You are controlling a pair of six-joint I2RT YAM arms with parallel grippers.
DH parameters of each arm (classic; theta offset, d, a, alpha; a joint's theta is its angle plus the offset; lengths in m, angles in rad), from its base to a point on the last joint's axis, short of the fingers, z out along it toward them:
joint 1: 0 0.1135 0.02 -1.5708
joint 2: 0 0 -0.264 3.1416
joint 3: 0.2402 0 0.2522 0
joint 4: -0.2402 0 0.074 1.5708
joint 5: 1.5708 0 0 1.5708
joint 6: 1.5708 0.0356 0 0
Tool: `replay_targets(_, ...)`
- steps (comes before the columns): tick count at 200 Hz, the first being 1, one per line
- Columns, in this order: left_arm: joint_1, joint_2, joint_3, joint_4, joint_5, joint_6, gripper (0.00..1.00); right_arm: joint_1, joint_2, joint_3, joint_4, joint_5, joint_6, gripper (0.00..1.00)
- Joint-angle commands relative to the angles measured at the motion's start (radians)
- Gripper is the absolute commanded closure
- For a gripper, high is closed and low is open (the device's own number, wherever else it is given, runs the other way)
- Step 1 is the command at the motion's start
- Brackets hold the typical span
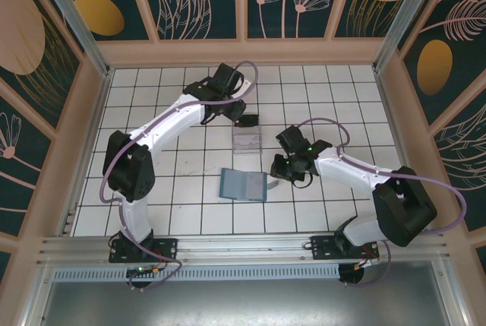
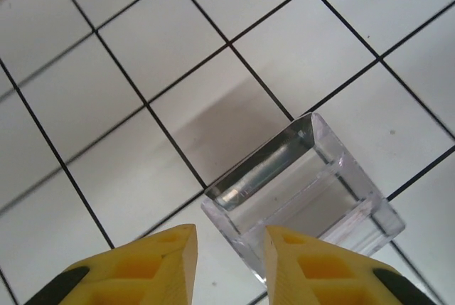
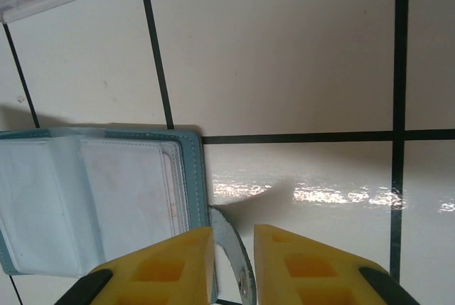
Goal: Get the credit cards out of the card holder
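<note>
Right gripper (image 3: pixel 233 242) beside card holder (image 3: pixel 106 198)

Left arm stretched far forward, elbow bent, left gripper (image 1: pixel 243 119) pointing down, yellow fingers (image 2: pixel 163 262) slightly parted. Right arm folded in toward centre, right gripper (image 1: pixel 277 168) low, fingers (image 3: pixel 178 262) parted by a narrow gap.

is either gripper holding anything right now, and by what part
Nothing looks held. Left gripper is open, empty; right gripper is open astride the strap of the card holder, not pinching it.
</note>
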Motion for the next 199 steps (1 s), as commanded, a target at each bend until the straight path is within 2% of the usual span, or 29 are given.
replay_targets(1, 0.003, -0.027, -0.062, 0.002, -0.006, -0.165, 0.71, 0.011, 0.019, -0.015, 0.022, -0.004, 0.018, 0.77)
replay_targets(17, 0.003, -0.059, -0.131, 0.027, 0.012, -0.223, 0.72, 0.015, 0.026, -0.015, 0.021, -0.003, 0.021, 0.77)
replay_targets(28, -0.001, -0.091, -0.187, 0.057, -0.012, -0.281, 0.70, 0.018, 0.026, -0.015, 0.021, -0.001, 0.023, 0.77)
replay_targets(44, -0.007, -0.135, -0.269, 0.105, 0.019, -0.346, 0.68, 0.019, 0.027, -0.015, 0.019, -0.002, 0.026, 0.77)
replay_targets(65, -0.047, -0.172, -0.341, 0.131, 0.012, -0.428, 0.72, 0.023, 0.023, -0.016, 0.022, 0.001, 0.030, 0.77)
replay_targets(110, -0.161, -0.164, -0.359, 0.067, 0.004, -0.664, 0.74, 0.022, 0.020, -0.012, 0.030, -0.002, 0.019, 0.77)
replay_targets(134, -0.207, -0.152, -0.379, 0.034, 0.050, -0.783, 0.75, 0.020, 0.013, -0.013, 0.031, 0.002, 0.009, 0.77)
replay_targets(145, -0.225, -0.144, -0.386, 0.017, 0.066, -0.811, 0.76, 0.018, 0.006, -0.014, 0.034, 0.003, 0.005, 0.77)
replay_targets(165, -0.273, -0.126, -0.383, -0.039, 0.023, -0.854, 0.76, 0.012, -0.004, -0.019, 0.037, 0.005, 0.000, 0.77)
replay_targets(199, -0.333, -0.104, -0.380, -0.072, 0.014, -0.921, 0.74, -0.026, -0.062, -0.049, 0.056, 0.019, 0.009, 0.78)
